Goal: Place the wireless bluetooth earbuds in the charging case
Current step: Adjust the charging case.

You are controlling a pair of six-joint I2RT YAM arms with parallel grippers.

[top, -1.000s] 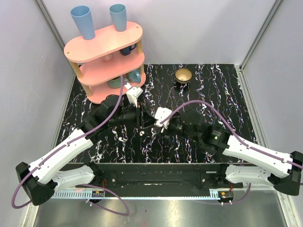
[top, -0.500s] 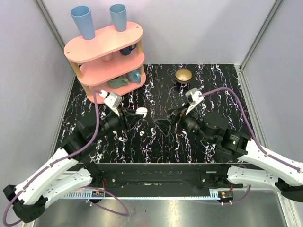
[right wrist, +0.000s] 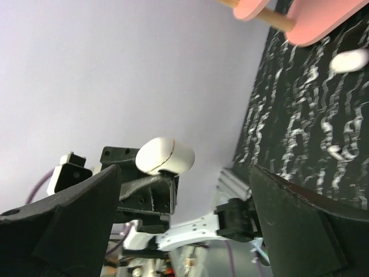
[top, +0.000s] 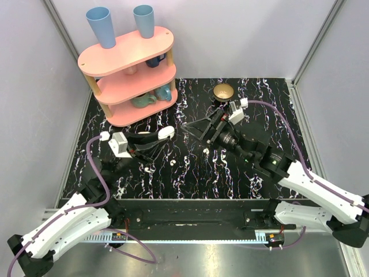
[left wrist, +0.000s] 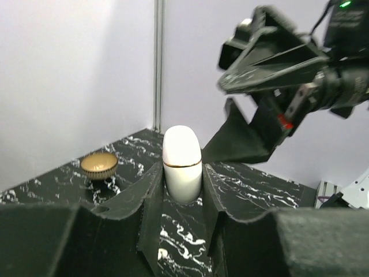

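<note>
The charging case (left wrist: 182,161) is a white rounded pill with a thin gold seam, and its two halves are closed. My left gripper (left wrist: 182,178) is shut on its lower end and holds it above the table (top: 166,133). My right gripper (top: 195,133) hangs open just right of the case, apart from it, with nothing between its fingers (right wrist: 63,219). The right wrist view shows the case (right wrist: 164,156) ahead of the open jaws. Two small white earbuds (top: 173,163) (top: 149,169) lie on the black marbled table below the case.
A pink three-tier shelf (top: 128,69) with blue cups stands at the back left. A small gold bowl (top: 223,92) sits at the back centre, just behind the right wrist. The table is walled by a frame on three sides.
My left arm has drawn back to the left, carrying the case. My right gripper has opened wide and swung right and toward the back, away from the case.
</note>
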